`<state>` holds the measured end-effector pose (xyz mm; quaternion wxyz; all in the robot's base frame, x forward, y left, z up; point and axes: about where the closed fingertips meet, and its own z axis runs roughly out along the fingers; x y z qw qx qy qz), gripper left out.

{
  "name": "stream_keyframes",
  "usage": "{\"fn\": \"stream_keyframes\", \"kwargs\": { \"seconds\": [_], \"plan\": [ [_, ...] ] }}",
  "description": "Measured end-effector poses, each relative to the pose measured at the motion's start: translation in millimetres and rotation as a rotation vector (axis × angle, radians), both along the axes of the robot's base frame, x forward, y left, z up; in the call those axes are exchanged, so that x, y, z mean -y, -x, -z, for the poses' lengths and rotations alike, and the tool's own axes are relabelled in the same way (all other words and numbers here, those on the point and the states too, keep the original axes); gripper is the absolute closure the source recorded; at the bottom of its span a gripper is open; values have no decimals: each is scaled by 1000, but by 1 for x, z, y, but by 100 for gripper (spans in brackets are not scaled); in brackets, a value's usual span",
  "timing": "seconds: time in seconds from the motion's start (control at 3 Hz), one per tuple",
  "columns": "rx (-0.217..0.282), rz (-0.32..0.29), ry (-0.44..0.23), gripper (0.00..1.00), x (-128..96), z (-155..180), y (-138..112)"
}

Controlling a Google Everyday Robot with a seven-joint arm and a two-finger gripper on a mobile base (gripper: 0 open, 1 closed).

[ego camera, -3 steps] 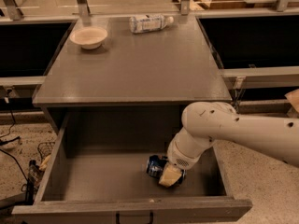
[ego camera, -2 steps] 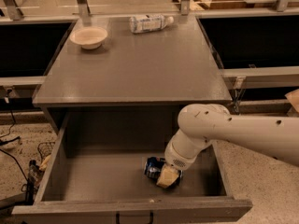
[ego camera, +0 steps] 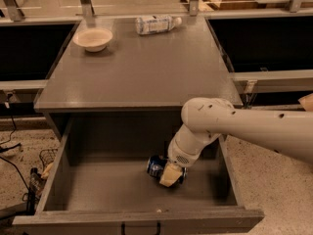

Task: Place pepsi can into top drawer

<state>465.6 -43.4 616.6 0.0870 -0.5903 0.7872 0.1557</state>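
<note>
cabinet (ego camera: 142,67) stands with its top drawer (ego camera: 73,222) pulled wide open. white arm (ego camera: 234,124) reaches down from the right into the drawer, its gripper (ego camera: 170,174) pinching the pepsi can (ego camera: 155,164), which sits tilted low inside the drawer, right of the middle of its floor.

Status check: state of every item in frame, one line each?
top drawer: pulled open.
pepsi can: inside the drawer, on its side, at the gripper.
gripper: lowered into the drawer, at the can.
bottle: lying on its side on the cabinet top.
bowl: upright on the cabinet top.
</note>
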Motion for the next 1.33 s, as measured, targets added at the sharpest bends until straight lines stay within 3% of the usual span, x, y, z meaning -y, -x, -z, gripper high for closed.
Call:
{"fn": "stream_keyframes", "kwargs": {
  "seconds": [1.0, 1.33],
  "plan": [
    [-44, -13, -12, 100, -2, 19, 5],
    [-44, -13, -12, 82, -2, 19, 5]
  ]
}}
